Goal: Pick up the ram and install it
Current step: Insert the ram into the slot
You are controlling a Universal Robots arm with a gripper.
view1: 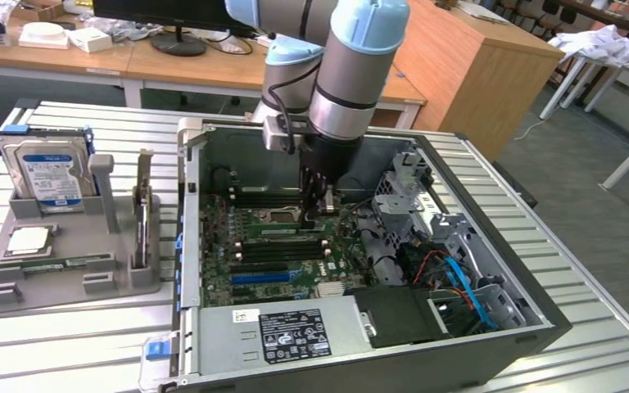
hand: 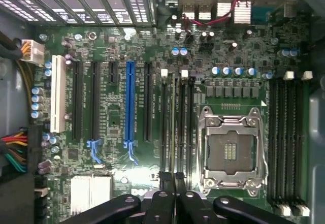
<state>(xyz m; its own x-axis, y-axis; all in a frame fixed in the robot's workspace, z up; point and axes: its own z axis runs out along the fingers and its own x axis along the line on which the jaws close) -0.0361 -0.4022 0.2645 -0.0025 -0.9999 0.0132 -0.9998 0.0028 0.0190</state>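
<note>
Seen edge-on, the ram [hand: 172, 127] is a thin green strip running along one of the memory slots [hand: 182, 127] beside the open processor socket [hand: 233, 150]. My gripper [hand: 172, 176] is shut on its near end, fingers pressed together around the thin board. In the exterior view my gripper [view1: 314, 214] reaches straight down into the open computer case [view1: 533, 327], its tips at the motherboard's memory slots [view1: 276, 246]. Whether the ram is seated in its slot I cannot tell. A second ram stick [view1: 143, 205] stands upright in the grey holder [view1: 74, 278] at the exterior view's left.
The holder also carries a silver hard drive [view1: 47, 176] with a blue label and a small square processor chip [view1: 29, 239]. Inside the case are the power supply [view1: 282, 332], drive cage [view1: 408, 184] and blue cables [view1: 457, 278]. Case walls close in around the arm.
</note>
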